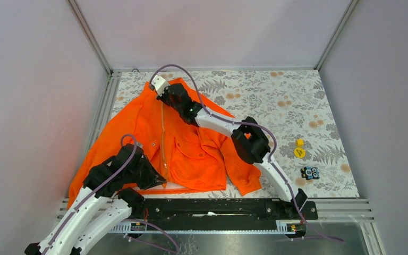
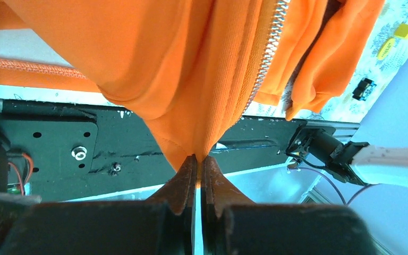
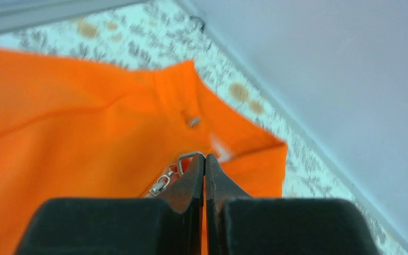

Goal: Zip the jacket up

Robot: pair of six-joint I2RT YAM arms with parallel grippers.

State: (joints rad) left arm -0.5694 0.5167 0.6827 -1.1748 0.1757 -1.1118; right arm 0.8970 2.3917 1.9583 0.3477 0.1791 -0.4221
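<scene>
The bright orange jacket (image 1: 183, 151) lies front up on the patterned table, collar at the far side. My left gripper (image 1: 159, 182) is shut on the jacket's bottom hem beside the zipper; in the left wrist view the fabric (image 2: 191, 79) rises taut from my gripper (image 2: 197, 159), with the zipper teeth (image 2: 263, 64) running up to the right. My right gripper (image 1: 162, 91) is at the collar, shut on the metal zipper pull (image 3: 183, 162), which pokes out left of my gripper (image 3: 205, 158). The collar (image 3: 178, 79) lies beyond it.
A yellow piece (image 1: 299, 150) and a small black and blue object (image 1: 309, 172) lie on the table at the right. The black base rail (image 1: 218, 208) runs along the near edge. Walls enclose left, back and right.
</scene>
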